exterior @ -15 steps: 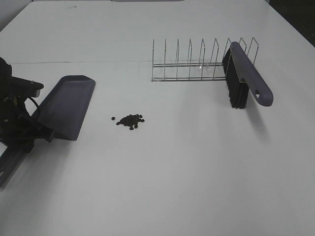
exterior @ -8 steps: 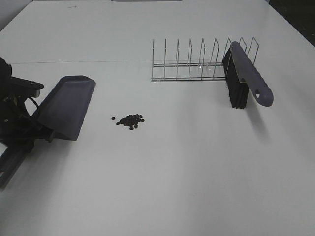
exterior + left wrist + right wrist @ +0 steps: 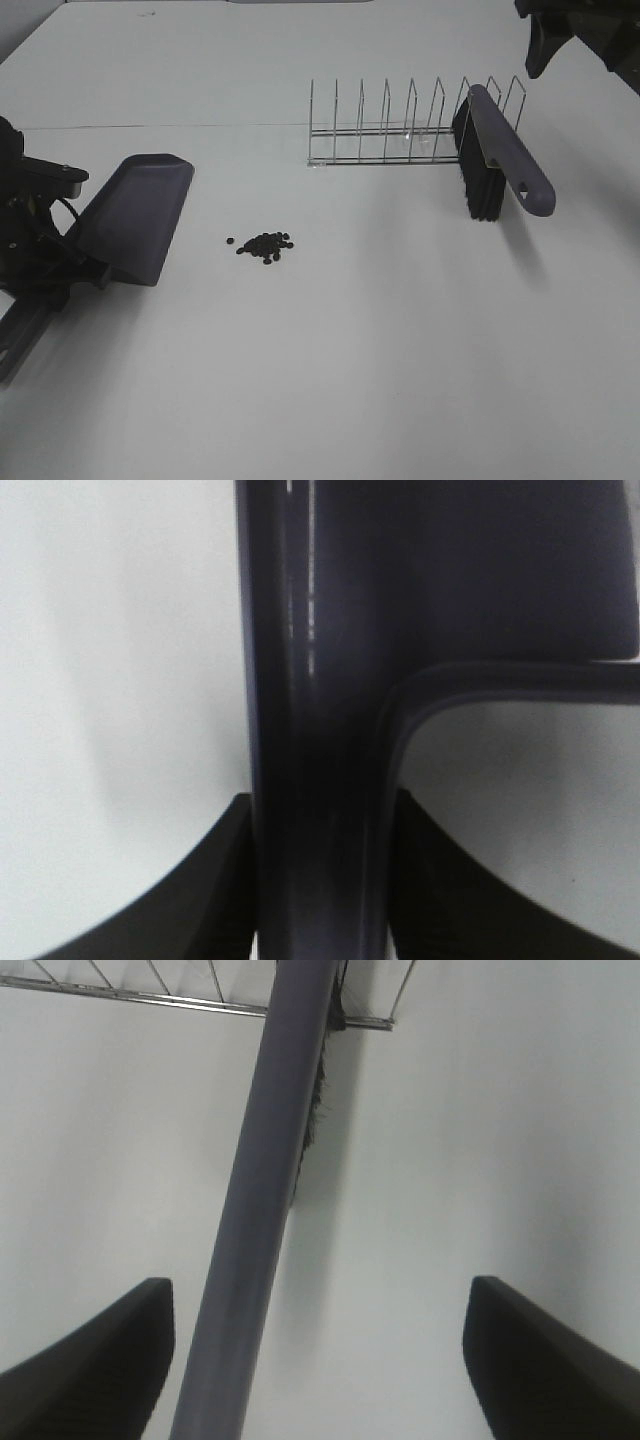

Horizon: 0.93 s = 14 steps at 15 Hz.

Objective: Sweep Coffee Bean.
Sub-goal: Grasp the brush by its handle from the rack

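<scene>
Exterior high view puts the coffee bean (image 3: 265, 246) pile on the table (image 3: 350, 380), left of middle, a little right of the dustpan (image 3: 135, 215) and apart from it; the left gripper (image 3: 320, 880) is clamped on the dustpan's handle; the right gripper (image 3: 315, 1295) hangs wide open and empty over the brush (image 3: 490, 160), which leans in the wire rack (image 3: 385, 130) at far right. We judge the step is taking the brush; its slanted handle lies nearer one finger, so we should centre it, then close firmly. The beans are tiny, dark and rounded, tightly clustered; one strays left.
</scene>
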Each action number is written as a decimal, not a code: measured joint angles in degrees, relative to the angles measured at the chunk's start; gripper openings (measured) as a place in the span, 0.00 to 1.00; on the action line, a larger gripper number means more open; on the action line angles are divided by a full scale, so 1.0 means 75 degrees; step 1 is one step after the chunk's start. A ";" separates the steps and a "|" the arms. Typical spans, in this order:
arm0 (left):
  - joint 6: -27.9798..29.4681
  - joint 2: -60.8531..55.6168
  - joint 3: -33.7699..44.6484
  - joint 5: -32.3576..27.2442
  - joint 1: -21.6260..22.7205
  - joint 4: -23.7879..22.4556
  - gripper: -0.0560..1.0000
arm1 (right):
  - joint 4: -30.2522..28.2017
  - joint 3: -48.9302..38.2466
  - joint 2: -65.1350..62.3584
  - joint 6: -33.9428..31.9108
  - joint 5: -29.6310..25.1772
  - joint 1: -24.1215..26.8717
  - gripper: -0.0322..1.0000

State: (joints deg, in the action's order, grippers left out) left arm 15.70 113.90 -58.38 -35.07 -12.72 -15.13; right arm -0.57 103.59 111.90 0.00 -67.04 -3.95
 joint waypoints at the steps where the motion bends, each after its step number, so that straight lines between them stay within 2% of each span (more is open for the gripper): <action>1: 0.0000 0.0000 0.0000 0.0000 0.0000 0.0000 0.36 | 0.0076 0.0260 0.0328 0.0099 0.0053 0.0000 0.76; 4: -0.0008 0.0000 0.0000 0.0000 0.0000 0.0000 0.36 | 0.0076 0.0565 0.1070 0.0138 0.0489 0.0000 0.76; 7: -0.0053 0.0000 0.0000 0.0000 0.0000 0.0023 0.36 | 0.0115 0.0573 0.1780 0.0138 0.1222 0.0000 0.76; 11: -0.0053 0.0000 0.0000 0.0000 0.0000 0.0023 0.36 | 0.0076 0.0573 0.2613 0.0138 0.2406 0.0000 0.69; 12: -0.0061 0.0000 0.0000 -0.0008 0.0000 0.0023 0.36 | 0.0076 0.0573 0.2697 0.0145 0.2475 0.0000 0.63; 13: -0.0107 0.0000 0.0000 -0.0008 0.0000 0.0023 0.36 | 0.0076 0.0573 0.2727 0.0199 0.2406 0.0000 0.47; 14: -0.0153 0.0000 0.0000 -0.0008 0.0000 0.0023 0.36 | -0.0115 0.0573 0.2727 0.0229 0.2193 0.0000 0.37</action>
State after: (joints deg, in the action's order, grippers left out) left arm 14.55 113.90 -58.38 -35.12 -12.72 -14.95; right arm -1.43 107.89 132.35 1.72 -50.59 -3.95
